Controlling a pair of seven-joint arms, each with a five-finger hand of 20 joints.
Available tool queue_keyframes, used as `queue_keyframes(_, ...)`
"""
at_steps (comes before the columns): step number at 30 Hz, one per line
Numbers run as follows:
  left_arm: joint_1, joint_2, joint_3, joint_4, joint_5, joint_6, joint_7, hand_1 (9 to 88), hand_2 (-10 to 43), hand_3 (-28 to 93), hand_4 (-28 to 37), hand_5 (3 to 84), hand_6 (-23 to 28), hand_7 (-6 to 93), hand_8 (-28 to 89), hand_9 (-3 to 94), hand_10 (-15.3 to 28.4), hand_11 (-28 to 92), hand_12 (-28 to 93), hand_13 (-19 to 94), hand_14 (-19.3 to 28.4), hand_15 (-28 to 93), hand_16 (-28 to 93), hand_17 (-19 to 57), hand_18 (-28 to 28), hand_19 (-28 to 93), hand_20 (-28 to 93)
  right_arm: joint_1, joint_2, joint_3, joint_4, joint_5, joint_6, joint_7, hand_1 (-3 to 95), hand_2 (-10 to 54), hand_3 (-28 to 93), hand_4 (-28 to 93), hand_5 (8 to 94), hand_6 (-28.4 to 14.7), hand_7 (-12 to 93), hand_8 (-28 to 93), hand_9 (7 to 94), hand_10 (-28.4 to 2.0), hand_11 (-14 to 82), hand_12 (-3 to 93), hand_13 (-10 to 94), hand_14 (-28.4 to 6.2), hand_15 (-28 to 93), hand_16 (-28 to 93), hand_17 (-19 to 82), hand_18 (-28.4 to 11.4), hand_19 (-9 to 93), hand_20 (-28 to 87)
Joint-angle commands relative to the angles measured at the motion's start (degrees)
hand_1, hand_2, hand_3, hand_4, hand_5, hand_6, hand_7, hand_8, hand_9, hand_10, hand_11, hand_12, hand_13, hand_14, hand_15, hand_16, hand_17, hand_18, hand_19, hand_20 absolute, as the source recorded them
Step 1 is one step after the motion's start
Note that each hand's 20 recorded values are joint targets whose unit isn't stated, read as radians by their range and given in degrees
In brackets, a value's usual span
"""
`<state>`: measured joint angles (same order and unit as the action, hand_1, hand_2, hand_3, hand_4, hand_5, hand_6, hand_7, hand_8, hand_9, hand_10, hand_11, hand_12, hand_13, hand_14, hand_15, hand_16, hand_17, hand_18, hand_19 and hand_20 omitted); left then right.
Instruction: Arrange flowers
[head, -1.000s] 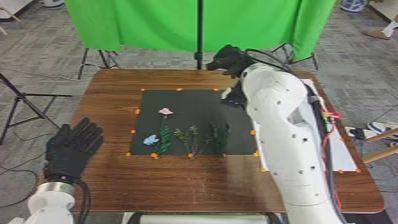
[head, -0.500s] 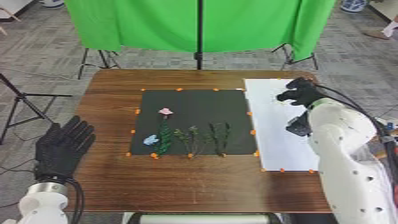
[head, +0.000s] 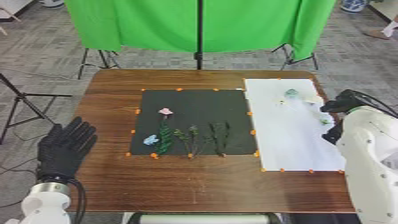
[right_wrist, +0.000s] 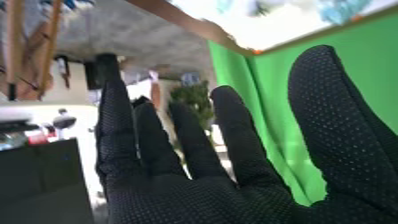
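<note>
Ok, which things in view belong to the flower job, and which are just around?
Likely part of the job:
- pink flower
- blue flower
- green stems
- black sheet
- pale green flower
- white sheet

Apparently just around:
- green cloth
- upright dark pole in front of it
- dark tripod on the left

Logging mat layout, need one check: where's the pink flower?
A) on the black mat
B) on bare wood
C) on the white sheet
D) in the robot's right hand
A: the pink flower lies on the black mat, left of the white sheet.
</note>
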<state>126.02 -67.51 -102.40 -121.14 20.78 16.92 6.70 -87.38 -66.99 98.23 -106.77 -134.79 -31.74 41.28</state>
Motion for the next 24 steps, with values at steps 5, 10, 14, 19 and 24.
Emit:
queue_keyframes(5, 1.2, -0.82, 1.29, -0.2, -1.34, 1.91, -0.52, 28.2, 15.8, 72, -28.3, 47.3, 9.5, 12.8, -9, 40.5, 14.7, 22, 13, 30, 15.5, 44, -6, -4.0, 14.5, 33, 17, -1.8, -2.3, 2.0, 4.2, 2.6, -0.8, -3.6, 44.7, -9.4, 74, -28, 36.1, -5.7, 10, -11, 32.9, -17.1, 9.2, 8.2, 31, -20.5, 27, 11, 15, -28.4, 57, 19)
queue_keyframes(10, 0.6, -1.04, 1.89, -0.21, -5.42, 3.87, -0.3, 28.2, 15.9, 72, -28.3, 47.6, 9.9, 12.9, -9, 40.8, 14.8, 22, 13, 30, 15.5, 44, -6, -4.1, 14.6, 33, 17, -4.1, -3.4, 1.1, 7.4, 0.6, 10.2, -8.2, 54.7, -9.5, 75, -28, 43.8, -1.0, 16, -14, 41.3, -11.6, 12.7, 8.6, 47, -14.2, 38, 14, 20, -24.0, 65, 21)
queue_keyframes(14, 0.5, -1.02, 2.09, -0.05, -4.77, 3.85, -0.59, 28.2, 16.1, 72, -28.3, 48.0, 10.0, 13.0, -9, 41.2, 14.9, 23, 13, 31, 15.6, 44, -6, -4.1, 14.6, 34, 17, -5.2, -3.6, -0.6, 8.9, -2.2, 15.7, -8.7, 62.3, -9.5, 66, -28, 53.3, 0.2, 19, -15, 54.2, -11.7, 15.8, 13.8, 56, -8.4, 42, 28, 23, -22.3, 68, 24)
queue_keyframes(19, 0.2, -0.98, 2.18, 0.17, -4.83, 3.54, -0.86, 28.1, 16.1, 73, -28.3, 48.1, 10.1, 13.1, -9, 41.5, 14.9, 23, 13, 31, 15.5, 44, -6, -4.2, 14.6, 34, 17, -7.0, -3.4, -1.8, 9.9, -4.5, 22.3, -9.5, 65.7, -9.5, 61, -28, 62.1, 0.2, 26, -9, 69.9, -10.8, 13.5, 35.5, 59, -6.0, 47, 36, 25, -21.0, 71, 28)
queue_keyframes(24, 0.1, -0.73, 2.07, 0.3, -4.64, 3.15, -1.21, 28.2, 16.3, 73, -28.3, 48.1, 10.2, 13.1, -9, 41.4, 14.9, 23, 13, 31, 15.5, 44, -6, -4.1, 14.6, 34, 17, -9.0, -1.3, -4.5, 5.9, -4.5, 31.4, -12.1, 65.0, -9.5, 64, -28, 68.1, -0.4, 42, -1, 77.9, -11.1, 18.3, 46.6, 64, -6.6, 54, 39, 27, -20.9, 74, 32)
